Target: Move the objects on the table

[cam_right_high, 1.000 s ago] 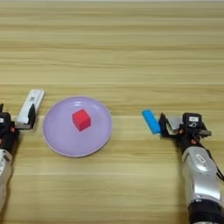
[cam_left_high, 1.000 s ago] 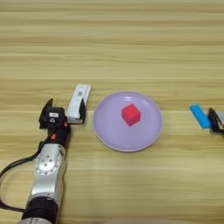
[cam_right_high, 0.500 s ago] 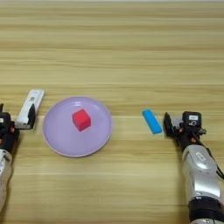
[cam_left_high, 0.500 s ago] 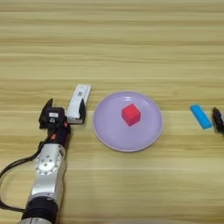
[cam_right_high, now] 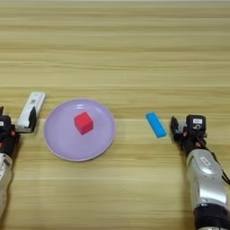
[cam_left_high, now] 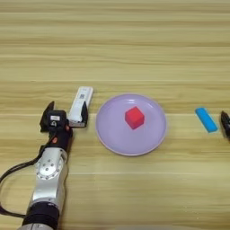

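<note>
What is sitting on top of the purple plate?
A small red cube sits on the lilac plate, near its middle. Nothing else is on the plate. Whatever might be under the cube or under the plate is covered, so that cannot be seen.

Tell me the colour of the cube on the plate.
Red. The cube sits on the lilac plate, clearest in the left eye view.

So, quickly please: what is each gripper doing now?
Left gripper: open, one finger beside the white stick.
Right gripper: partly shut, holding nothing.
</note>
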